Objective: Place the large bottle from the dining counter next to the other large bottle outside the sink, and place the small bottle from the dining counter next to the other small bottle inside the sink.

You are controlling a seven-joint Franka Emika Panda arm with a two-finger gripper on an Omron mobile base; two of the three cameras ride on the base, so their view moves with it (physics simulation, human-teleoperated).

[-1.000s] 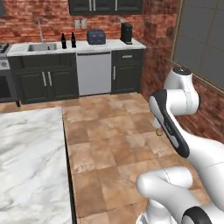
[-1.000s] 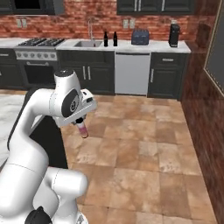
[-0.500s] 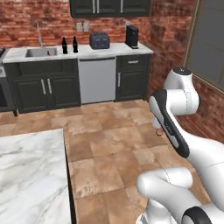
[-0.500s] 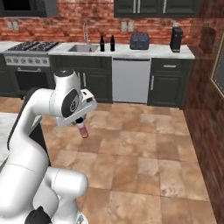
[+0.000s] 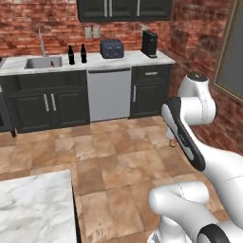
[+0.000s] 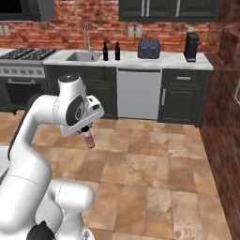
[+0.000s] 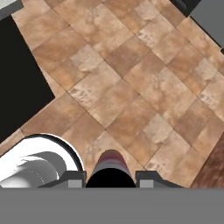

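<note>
Matt brick wall (image 6: 70, 21), marble-look counter (image 5: 35, 209), glossy floor tiles (image 7: 131, 87), steel sink (image 5: 42, 61)

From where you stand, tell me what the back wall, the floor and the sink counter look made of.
Back wall: red brick with pale mortar lines, matt. Floor: brown stone-look tiles, mottled, with thin joints and a faint sheen. Sink counter: pale, lightly veined slab, probably marble or an imitation; the render leaves that open.

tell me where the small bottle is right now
The small bottle hangs in the end effector above the tile floor at left centre of the right base view, short of the sink counter.
</note>
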